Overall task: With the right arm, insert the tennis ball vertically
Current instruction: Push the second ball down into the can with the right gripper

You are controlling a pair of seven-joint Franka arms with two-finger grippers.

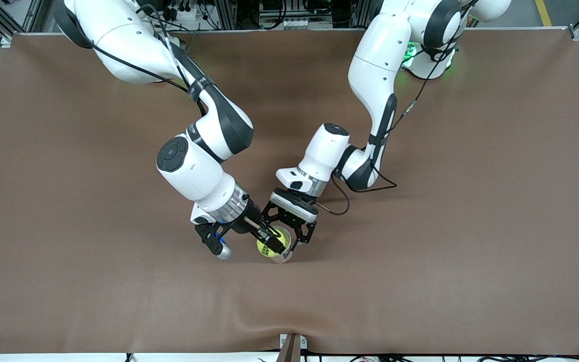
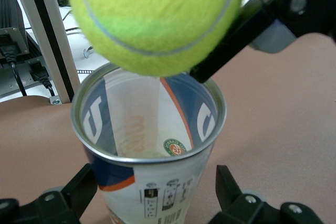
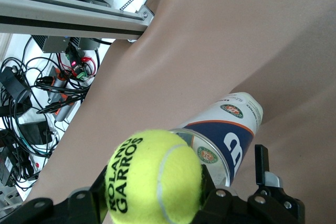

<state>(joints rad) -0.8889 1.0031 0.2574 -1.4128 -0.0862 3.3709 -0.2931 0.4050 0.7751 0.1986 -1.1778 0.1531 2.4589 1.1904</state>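
Observation:
The yellow-green tennis ball (image 1: pixel 268 245) is pinched in my right gripper (image 1: pixel 271 243), which is shut on it. The ball hangs just above the open mouth of the tennis ball can (image 1: pixel 283 257), a white, blue and orange tube standing upright on the table. My left gripper (image 1: pixel 287 235) is open around the can's upper body. In the left wrist view the ball (image 2: pixel 157 19) sits over the can's metal rim (image 2: pixel 149 153) and the can looks empty inside. In the right wrist view the ball (image 3: pixel 152 182) reads "Roland Garros" and hides part of the can (image 3: pixel 226 129).
The brown table mat (image 1: pixel 445 226) spreads wide on all sides. Both arms meet at the table's middle, toward the front camera. A small bracket (image 1: pixel 292 347) sits at the mat's front edge. Frame posts and cables (image 3: pixel 47 87) lie off the table.

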